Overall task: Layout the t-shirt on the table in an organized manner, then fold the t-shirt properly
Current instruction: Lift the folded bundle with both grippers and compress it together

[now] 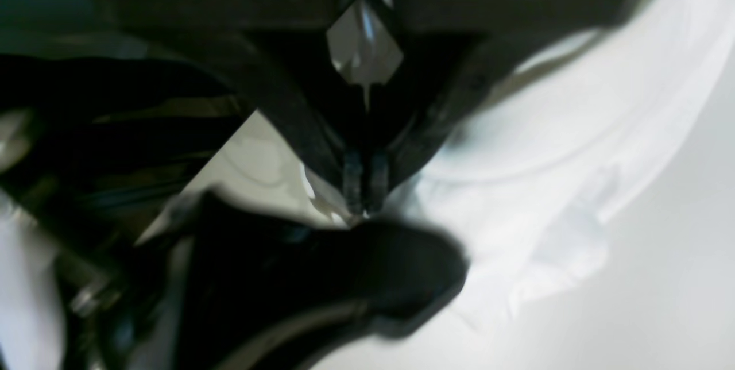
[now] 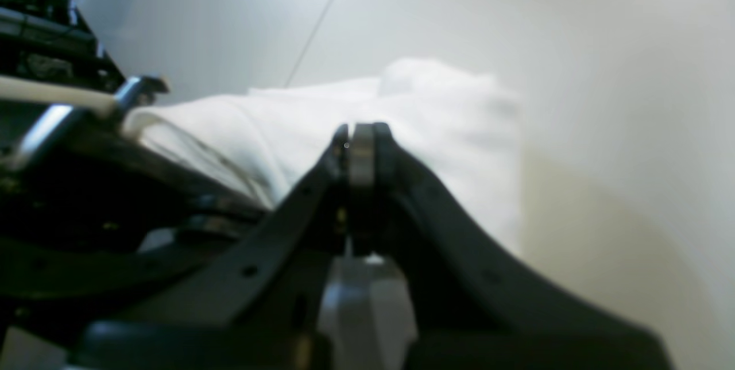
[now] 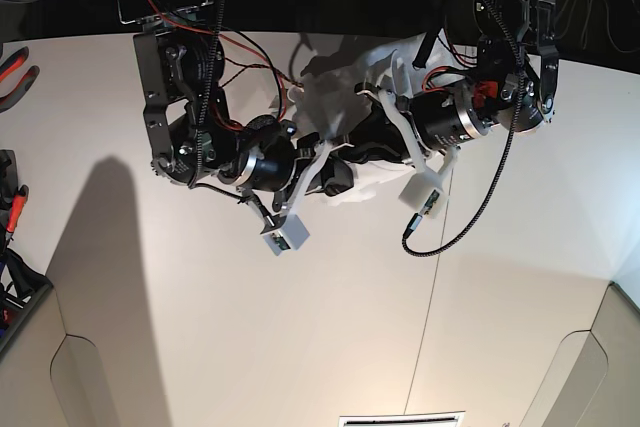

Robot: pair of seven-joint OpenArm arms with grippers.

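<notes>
The bunched t-shirt (image 3: pixel 335 77) is pinched by the left gripper (image 1: pixel 364 200); the right gripper (image 2: pixel 357 149) is pressed together above the table (image 3: pixel 300 327).

The soft white cloth t-shirt (image 2: pixel 436 128) looks matt, creased and bunched in folds. The wide white worktop (image 3: pixel 250 337) is smooth with a faint sheen, crossed by a thin dark seam. The right arm's black plastic pincer (image 2: pixel 359 140) is matt, as is the left arm's black plastic pincer (image 1: pixel 364 200).
</notes>
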